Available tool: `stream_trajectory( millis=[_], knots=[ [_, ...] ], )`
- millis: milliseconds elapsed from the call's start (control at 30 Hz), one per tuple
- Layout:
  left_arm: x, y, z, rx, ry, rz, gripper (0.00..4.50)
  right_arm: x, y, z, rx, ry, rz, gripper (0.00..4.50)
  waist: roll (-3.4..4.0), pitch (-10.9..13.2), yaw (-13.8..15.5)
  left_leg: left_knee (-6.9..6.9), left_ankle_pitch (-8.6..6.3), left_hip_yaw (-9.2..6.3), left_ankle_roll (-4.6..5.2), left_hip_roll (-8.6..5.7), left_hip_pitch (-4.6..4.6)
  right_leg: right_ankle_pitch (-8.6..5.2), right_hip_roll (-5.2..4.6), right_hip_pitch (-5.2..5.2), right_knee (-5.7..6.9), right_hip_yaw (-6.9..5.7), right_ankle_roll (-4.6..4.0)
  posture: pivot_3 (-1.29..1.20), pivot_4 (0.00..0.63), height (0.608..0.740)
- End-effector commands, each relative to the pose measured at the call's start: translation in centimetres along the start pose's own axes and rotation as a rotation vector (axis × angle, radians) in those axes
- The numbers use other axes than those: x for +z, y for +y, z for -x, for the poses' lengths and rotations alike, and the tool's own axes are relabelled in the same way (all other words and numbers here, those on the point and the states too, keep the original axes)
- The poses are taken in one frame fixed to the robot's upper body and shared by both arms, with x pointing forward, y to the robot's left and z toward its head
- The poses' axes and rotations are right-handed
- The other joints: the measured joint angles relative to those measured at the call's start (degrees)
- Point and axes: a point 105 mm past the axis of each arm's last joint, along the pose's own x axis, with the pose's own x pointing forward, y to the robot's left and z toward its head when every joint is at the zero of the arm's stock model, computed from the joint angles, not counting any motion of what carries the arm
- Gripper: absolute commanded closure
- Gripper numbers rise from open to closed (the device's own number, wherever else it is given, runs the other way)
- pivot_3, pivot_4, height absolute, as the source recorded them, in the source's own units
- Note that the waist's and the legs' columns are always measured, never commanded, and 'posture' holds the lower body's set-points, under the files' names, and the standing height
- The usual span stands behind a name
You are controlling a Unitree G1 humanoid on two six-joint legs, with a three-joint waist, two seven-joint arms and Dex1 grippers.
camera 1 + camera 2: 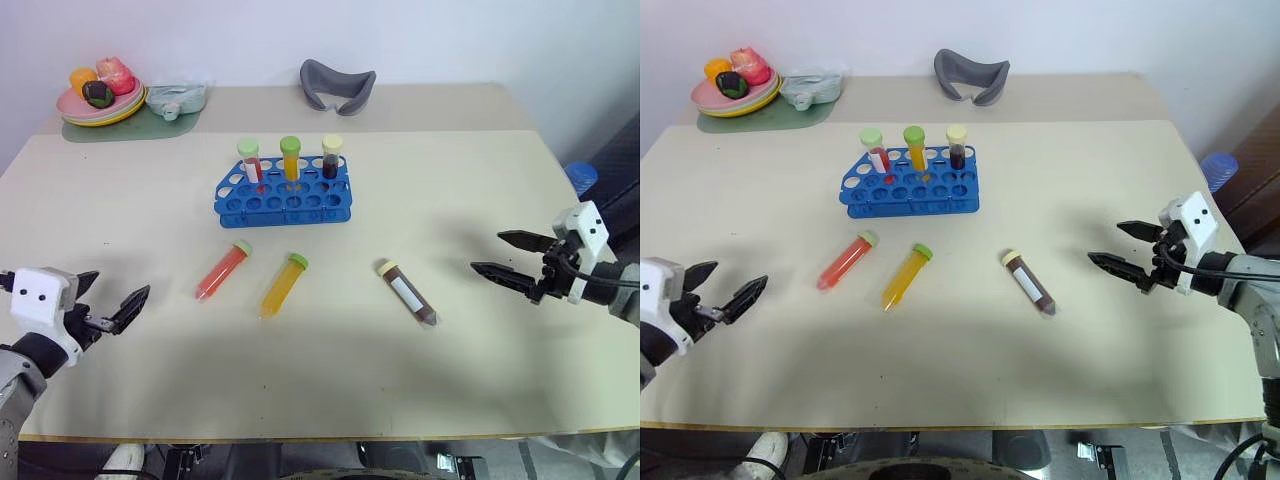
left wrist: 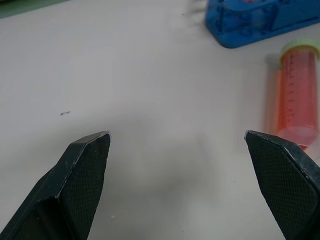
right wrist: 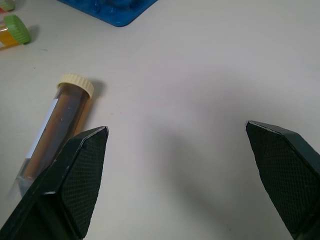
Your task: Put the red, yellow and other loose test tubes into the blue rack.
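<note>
Loose test tubes: three lie flat, near side of blue rack.
We see brown tube nearest right gripper; red tube nearer left gripper; both grippers' jaws wide, empty; axes point rackward.

Left pincer and right pincer, both wide apart, empty, aimed inward.

Rack stands at table centre, three tubes upright inside. Three loose tubes lie at its 6 o'clock. Plate at 10 o'clock.
</note>
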Motion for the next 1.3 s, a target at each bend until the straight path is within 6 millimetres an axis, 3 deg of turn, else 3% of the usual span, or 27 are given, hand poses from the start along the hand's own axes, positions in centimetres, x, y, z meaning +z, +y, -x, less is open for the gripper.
stream_trajectory(
  millis=[33,233,367,433,500,567,733,967,1133,1300],
  knots=[
    [1.1,0.1,0.4,0.014,-0.034,-0.022,0.10,0.9,-0.2,-0.3,-0.010,-0.027,0.036,0.00,0.00,0.00,0.02,0.00,0.00,0.00,0.00,0.00,0.00,0.00,0.00,0.00,0.00,0.00,0.00,0.00,0.150,0.740],
    [1.7,0.0,0.0,0.005,-0.053,-0.021,0.10,1.9,-0.3,-1.0,-0.043,-0.037,0.042,0.00,0.00,0.00,-0.02,0.00,0.00,0.00,0.00,0.00,0.00,0.00,0.00,0.00,0.00,0.01,0.00,0.00,0.150,0.740],
    [2.5,-1.8,-1.0,-0.082,-0.078,-0.030,0.10,2.9,0.4,-1.4,-0.076,-0.041,0.042,0.00,0.00,0.00,0.06,0.00,0.00,0.00,0.00,0.00,0.00,0.00,0.00,-0.01,0.01,0.01,0.00,0.00,0.150,0.740],
    [3.6,-4.2,-2.3,-0.173,-0.117,-0.027,0.10,3.7,1.0,-1.5,-0.083,-0.029,0.044,0.00,0.02,0.00,0.15,-0.01,0.00,0.01,0.00,0.00,0.00,0.00,-0.01,-0.01,0.01,0.01,0.00,0.00,0.150,0.740],
    [4.7,-8.5,-4.0,-0.357,-0.150,-0.038,0.10,3.7,2.6,-1.6,-0.069,0.064,0.077,0.00,0.03,-0.01,0.53,0.02,0.00,0.00,-0.01,0.00,-0.01,0.00,0.00,0.00,0.03,0.00,0.00,0.00,0.150,0.740],
    [5.2,-11.2,-4.6,-0.487,-0.161,-0.064,0.10,3.8,3.9,-1.6,-0.078,0.147,0.103,0.00,0.00,-0.01,0.65,0.03,0.01,0.00,-0.01,-0.03,-0.02,0.01,-0.02,0.02,0.03,0.00,0.01,0.00,0.150,0.740],
    [5.1,-15.4,-5.4,-0.720,-0.177,-0.141,0.10,3.8,7.4,-2.5,-0.054,0.278,-0.035,0.00,0.02,-0.02,-0.48,-0.09,0.00,0.00,0.00,0.02,0.02,0.00,0.07,-0.10,0.05,0.06,-0.01,0.00,0.150,0.740],
    [4.8,-17.4,-5.4,-0.879,-0.191,-0.197,0.10,3.3,10.2,-6.4,-0.069,0.290,-0.067,0.00,0.00,-0.03,0.09,-0.04,0.00,-0.03,0.01,0.02,-0.08,0.00,0.06,-0.12,0.04,0.04,-0.05,0.00,0.150,0.740],
    [4.5,-18.0,-5.3,-0.921,-0.195,-0.227,0.10,2.2,9.5,-7.8,-0.174,0.373,-0.097,0.00,0.01,-0.02,0.05,-0.03,0.00,-0.03,0.01,0.02,-0.17,0.00,0.04,-0.22,0.07,0.03,-0.04,0.00,0.150,0.740],
    [4.2,-18.7,-5.0,-0.931,-0.202,-0.238,0.10,1.4,9.7,-8.1,-0.167,0.471,-0.113,0.00,0.01,-0.02,-0.07,-0.05,0.00,-0.03,0.01,0.03,-0.19,0.00,0.06,-0.25,0.08,0.03,-0.05,0.00,0.150,0.740]
  ],
)
